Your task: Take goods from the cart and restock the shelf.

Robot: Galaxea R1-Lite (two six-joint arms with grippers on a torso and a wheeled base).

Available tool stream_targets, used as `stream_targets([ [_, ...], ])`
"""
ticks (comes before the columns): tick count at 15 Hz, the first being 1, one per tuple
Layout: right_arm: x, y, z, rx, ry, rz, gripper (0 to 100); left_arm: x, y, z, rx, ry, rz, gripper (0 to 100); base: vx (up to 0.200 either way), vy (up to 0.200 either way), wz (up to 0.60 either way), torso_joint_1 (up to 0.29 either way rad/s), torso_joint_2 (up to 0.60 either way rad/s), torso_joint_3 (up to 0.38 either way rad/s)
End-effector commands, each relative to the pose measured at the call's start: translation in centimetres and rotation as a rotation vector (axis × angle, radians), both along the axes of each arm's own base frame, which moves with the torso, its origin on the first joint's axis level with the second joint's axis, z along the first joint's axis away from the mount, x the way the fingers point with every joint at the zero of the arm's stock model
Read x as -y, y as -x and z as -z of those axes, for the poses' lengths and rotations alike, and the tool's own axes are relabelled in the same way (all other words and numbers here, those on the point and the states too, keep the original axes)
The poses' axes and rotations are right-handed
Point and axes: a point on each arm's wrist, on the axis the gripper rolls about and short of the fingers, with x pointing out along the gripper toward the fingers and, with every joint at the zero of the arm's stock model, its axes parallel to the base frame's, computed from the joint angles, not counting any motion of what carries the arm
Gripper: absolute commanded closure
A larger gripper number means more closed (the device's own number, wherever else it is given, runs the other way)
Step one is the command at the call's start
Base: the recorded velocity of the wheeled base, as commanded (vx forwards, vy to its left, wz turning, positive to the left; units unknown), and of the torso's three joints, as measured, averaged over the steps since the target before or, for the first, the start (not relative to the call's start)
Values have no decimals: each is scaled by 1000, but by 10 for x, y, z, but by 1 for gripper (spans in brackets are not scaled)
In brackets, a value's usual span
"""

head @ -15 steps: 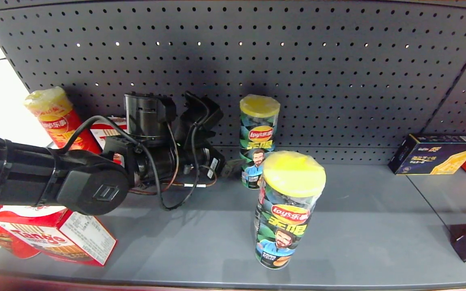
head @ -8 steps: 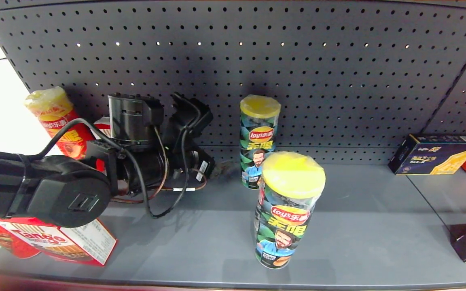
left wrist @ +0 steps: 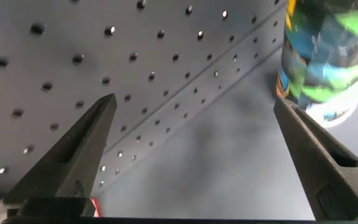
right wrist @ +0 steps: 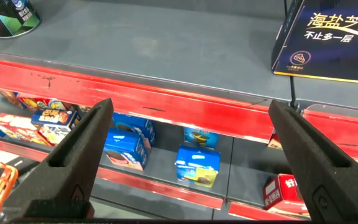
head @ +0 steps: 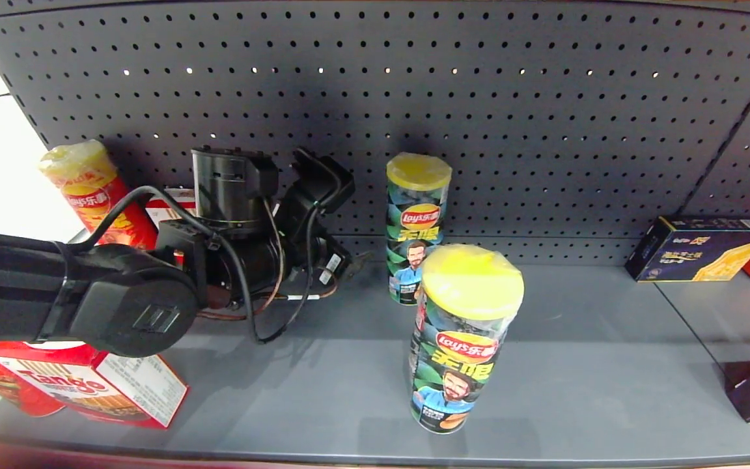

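The left gripper (left wrist: 194, 99) has slid back toward the rear can (head: 417, 225) after pulling away from it half a second ago, though it stops a little short of where it was a second ago. Both cans and the boxes have not moved.

The left gripper's jaws are spread wide with nothing between them, only bare shelf (head: 609, 365) and the holed back panel (head: 479, 98). The rear can stands upright just beyond one fingertip, off to the outer side of the gap and against the back panel. The front can (head: 463, 339), also upright with a yellow lid, stands nearer the shelf's front edge, well apart from that gripper. Behind the left arm stands a red can (head: 98, 195), and a red box (head: 88, 384) lies under the arm's elbow.

The right gripper (right wrist: 190, 104) hangs in front of the shelf's red edge, jaws wide apart and empty. A dark box (right wrist: 334, 37) lies on the shelf beyond one of its fingers, and blue boxes (right wrist: 126, 146) sit on the lower shelf past the gap.
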Motion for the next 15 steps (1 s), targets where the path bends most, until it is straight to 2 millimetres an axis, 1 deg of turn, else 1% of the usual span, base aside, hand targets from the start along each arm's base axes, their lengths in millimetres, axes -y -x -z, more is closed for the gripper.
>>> stream_targets([
  [1,0,0,0,-1,0,-1,0,7,-12,7,-10,-5,0,0,0,0,0,0,0,0],
  [7,0,0,0,-1,0,-1,0,14,-16,10,-18,9,8,0,0,0,0,0,0,0],
  [9,0,0,0,-1,0,-1,0,20,-15,12,-22,9,23,0,0,0,0,0,0,0],
  [13,0,0,0,-1,0,-1,0,26,-18,13,-20,9,31,0,0,0,0,0,0,0],
  [15,0,0,0,-1,0,-1,0,26,-19,15,-23,8,29,0,0,0,0,0,0,0],
])
